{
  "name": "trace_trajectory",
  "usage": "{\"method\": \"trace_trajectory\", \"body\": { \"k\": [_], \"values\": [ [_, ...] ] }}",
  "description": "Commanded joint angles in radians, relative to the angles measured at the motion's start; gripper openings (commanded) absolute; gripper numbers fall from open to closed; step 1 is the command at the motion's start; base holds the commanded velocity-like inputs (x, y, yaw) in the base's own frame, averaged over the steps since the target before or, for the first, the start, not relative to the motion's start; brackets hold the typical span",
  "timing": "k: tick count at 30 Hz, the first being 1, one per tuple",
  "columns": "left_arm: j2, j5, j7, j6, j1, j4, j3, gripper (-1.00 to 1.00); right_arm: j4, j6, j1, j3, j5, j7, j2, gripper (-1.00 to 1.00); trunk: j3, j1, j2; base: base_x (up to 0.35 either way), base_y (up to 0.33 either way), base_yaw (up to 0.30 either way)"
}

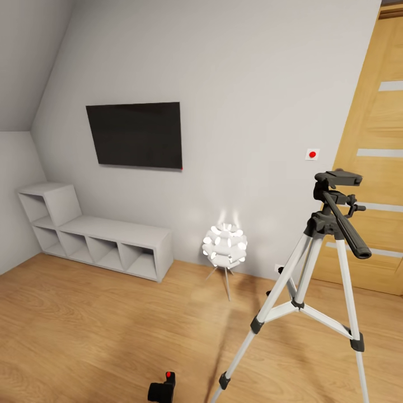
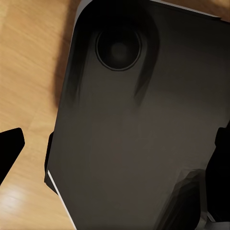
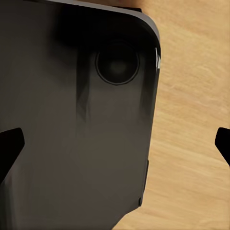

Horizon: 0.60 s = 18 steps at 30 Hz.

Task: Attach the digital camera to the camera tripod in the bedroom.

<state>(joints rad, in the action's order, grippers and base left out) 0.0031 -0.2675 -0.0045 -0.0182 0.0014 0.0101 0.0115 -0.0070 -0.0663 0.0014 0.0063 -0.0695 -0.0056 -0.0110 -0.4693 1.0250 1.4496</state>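
From my head view I see one digital camera [image 1: 163, 387] on the wood floor [image 1: 84, 330], at the bottom edge of the picture, so its lower part is cut off; the red spot on top is visible. One camera tripod [image 1: 330, 235] stands just to the right of it, and two of its feet run out of the picture. Its head plate carries nothing.

In the left wrist view, the left gripper [image 2: 117, 148] is spread wide, and I see only the dark tips of its fingers [image 2: 9, 146] at the picture edges. It holds nothing. Beyond it is the dark robot base [image 2: 139, 124] with a round recess, and floor beside it. The right gripper [image 3: 117, 143] is the same: wide apart, holding nothing, over the dark base [image 3: 72, 134].

Further off I count one white lamp [image 1: 225, 246], one cube shelf [image 1: 95, 235], one black screen [image 1: 135, 134] and one door [image 1: 372, 168], which is cut by the right edge. The lamp is on the floor between shelf and tripod.
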Motion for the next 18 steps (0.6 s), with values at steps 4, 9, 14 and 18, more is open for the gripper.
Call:
{"method": "trace_trajectory", "body": {
  "k": [4,9,14,18],
  "values": [
    [0.0,-0.005,0.002,-0.002,0.0,0.001,0.001,1.0,-0.001,-0.009,0.0,0.0,-0.006,0.001,-0.001,1.0,-0.001,0.0,0.0,0.0,0.0,0.0],
    [0.0,-0.005,0.003,-0.002,0.0,0.001,0.001,1.0,0.0,-0.012,0.0,-0.001,-0.003,0.003,-0.001,1.0,-0.001,0.0,0.0,0.0,0.0,0.0],
    [0.001,-0.004,0.004,-0.001,0.0,0.002,-0.002,1.0,-0.001,-0.013,0.0,-0.002,-0.002,-0.001,-0.001,1.0,-0.001,0.0,0.0,0.0,0.0,0.0],
    [0.011,-0.004,0.007,0.004,0.0,0.034,-0.003,1.0,-0.001,-0.009,0.0,-0.002,-0.003,-0.001,0.0,1.0,-0.001,0.0,0.0,0.0,0.0,0.0]
  ]
}}
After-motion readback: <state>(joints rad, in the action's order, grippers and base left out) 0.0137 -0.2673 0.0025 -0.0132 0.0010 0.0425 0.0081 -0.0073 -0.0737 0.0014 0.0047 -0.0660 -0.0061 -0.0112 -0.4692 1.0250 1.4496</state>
